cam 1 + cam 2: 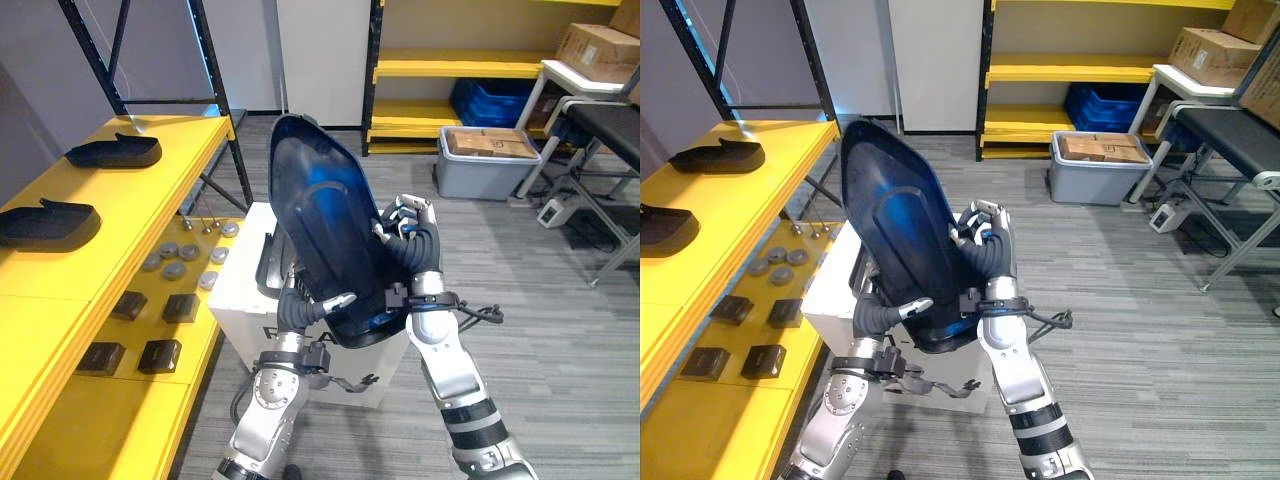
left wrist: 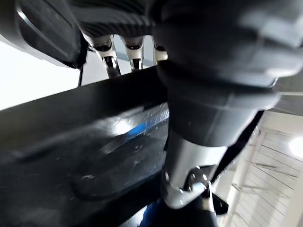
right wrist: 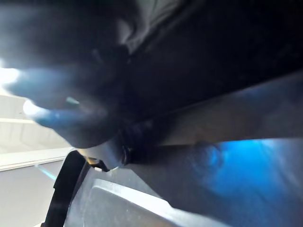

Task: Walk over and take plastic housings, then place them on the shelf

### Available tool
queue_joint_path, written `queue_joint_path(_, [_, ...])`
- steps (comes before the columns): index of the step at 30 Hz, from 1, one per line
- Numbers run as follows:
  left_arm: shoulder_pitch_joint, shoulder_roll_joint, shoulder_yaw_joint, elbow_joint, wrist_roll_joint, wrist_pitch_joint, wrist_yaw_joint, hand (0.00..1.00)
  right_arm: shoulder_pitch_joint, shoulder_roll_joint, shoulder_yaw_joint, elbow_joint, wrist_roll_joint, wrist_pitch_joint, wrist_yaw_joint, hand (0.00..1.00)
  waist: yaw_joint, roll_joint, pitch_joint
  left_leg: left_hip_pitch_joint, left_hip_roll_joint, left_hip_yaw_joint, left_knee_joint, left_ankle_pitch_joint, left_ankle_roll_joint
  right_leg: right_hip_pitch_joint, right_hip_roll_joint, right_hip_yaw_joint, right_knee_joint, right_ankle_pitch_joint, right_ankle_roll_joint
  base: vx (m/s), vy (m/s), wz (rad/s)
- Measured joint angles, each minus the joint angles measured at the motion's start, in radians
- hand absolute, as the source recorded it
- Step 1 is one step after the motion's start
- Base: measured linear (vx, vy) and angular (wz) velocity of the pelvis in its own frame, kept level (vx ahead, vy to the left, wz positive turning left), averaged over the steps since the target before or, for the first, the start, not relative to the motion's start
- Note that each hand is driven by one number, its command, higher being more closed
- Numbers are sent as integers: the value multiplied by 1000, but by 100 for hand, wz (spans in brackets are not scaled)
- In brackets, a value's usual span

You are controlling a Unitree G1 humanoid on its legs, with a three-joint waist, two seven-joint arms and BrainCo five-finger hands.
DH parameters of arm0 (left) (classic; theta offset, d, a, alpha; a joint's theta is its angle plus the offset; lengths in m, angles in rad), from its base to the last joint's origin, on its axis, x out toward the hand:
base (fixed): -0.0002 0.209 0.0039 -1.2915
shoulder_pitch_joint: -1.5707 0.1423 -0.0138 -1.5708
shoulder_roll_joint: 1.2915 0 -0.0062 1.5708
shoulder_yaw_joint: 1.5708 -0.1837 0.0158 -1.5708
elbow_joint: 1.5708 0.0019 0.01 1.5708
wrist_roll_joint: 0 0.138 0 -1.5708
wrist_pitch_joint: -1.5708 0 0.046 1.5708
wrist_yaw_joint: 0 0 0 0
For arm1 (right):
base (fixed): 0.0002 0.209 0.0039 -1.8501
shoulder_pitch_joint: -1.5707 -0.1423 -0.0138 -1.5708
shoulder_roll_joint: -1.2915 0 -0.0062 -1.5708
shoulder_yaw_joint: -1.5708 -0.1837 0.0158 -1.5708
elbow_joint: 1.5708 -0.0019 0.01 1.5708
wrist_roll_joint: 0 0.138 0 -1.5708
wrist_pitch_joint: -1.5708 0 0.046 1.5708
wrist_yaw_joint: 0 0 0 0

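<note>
The robot holds one big dark plastic housing [image 1: 325, 230] up in front of it w/ its R hand. It stands on end, leans a bit, & its hollow shiny side faces the head camera. The L hand [image 1: 335, 300] is open round the low left part. In the left wrist view its fingers [image 2: 110, 59] hook over the housing's rim & the thumb [image 2: 189, 156] lies across the inner side, so the rim is between them, not yet pinched. The R hand [image 1: 402, 228] is on the right edge, higher up. Its fingers [image 1: 975, 215] are bent round that edge & touch it. The right wrist view is too dark & smeared to tell more about that grip. The housing is up in the air, over a white box [image 1: 240, 290] on the floor, just beside the yellow shelf [image 1: 150, 200] on the robot's left. Two more black housings [image 1: 115, 152] [image 1: 45, 224] lie on the top board of that shelf, apart from each other. On the lower board are round grey discs [image 1: 180, 262] & small black blocks [image 1: 150, 355].
</note>
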Motion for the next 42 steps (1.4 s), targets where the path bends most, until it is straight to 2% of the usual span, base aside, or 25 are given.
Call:
queue_joint_path(3, [0,-1,0,9,-17,4,14,100,13,2,9,18,5,0,-9,100,0,0,-1,-1,3,0,0,3,-2,-1,3,0,0,1,-2,0,0,0])
queue_joint_path(4, [0,-2,2,15,-18,5,20,100,13,2,14,24,6,-1,-9,0,0,0,-2,-1,4,0,0,3,-3,-1,4,0,0,2,-2,0,0,0])
queue_joint_path(7, [0,-7,27,33,-36,7,33,100,29,2,53,30,24,-3,-5,0,-1,0,-12,-2,4,1,0,3,-3,-3,4,0,0,2,-2,0,0,0])
queue_joint_path(11, [0,-6,80,43,-38,20,57,100,54,3,121,30,50,-33,35,0,1,-1,-17,-2,4,0,0,3,-3,-3,4,0,-1,2,-2,0,0,0])
queue_joint_path(17, [0,1,88,41,-31,30,52,100,56,-2,104,28,77,-46,63,0,1,-5,-24,-2,3,0,0,3,-3,-2,3,0,-1,3,-1,0,0,0])
queue_joint_path(22, [0,-2,115,-23,47,35,24,100,66,-34,-5,-70,153,-95,101,0,1,-5,-26,-2,3,0,0,3,-3,-1,3,0,-1,3,-1,0,0,0])
queue_joint_path(25, [-1,-5,136,-79,91,35,12,100,102,-57,-51,-139,214,-147,123,0,0,-5,-26,-2,3,0,0,3,-3,-1,3,0,-1,3,-1,0,0,0])
queue_joint_path(27, [2,-8,173,-87,106,34,5,100,120,-59,-130,-173,257,-158,128,0,-4,-5,-26,-1,4,-1,0,3,-3,0,4,0,-1,3,-1,0,0,0])
queue_joint_path(29, [36,-3,256,-103,109,33,3,100,147,-78,-305,-177,318,-164,128,0,-8,-5,-26,-1,3,0,0,3,-3,0,3,0,-1,3,-1,0,0,0])
queue_joint_path(33, [107,0,358,-139,125,33,3,100,262,-110,-475,-171,410,-179,142,0,-10,-5,-26,-1,4,0,0,3,-3,1,4,0,-3,3,-1,0,0,0])
queue_joint_path(36, [169,-3,396,-173,125,33,-4,100,367,-107,-528,-117,414,-186,148,0,-17,-5,-26,-2,4,0,0,1,-5,0,4,0,-6,3,-1,0,0,0])
queue_joint_path(39, [219,-9,418,-198,125,31,-21,100,452,-92,-559,49,412,-188,170,0,-21,-5,-26,-4,5,-1,-1,-2,-9,0,4,-1,-6,3,0,0,0,0])
queue_joint_path(42, [263,-15,452,-204,124,15,-34,100,529,-67,-596,271,409,-169,193,0,-22,-2,-28,-11,4,-7,-1,-6,-13,-1,4,-6,-9,3,0,0,0,5])
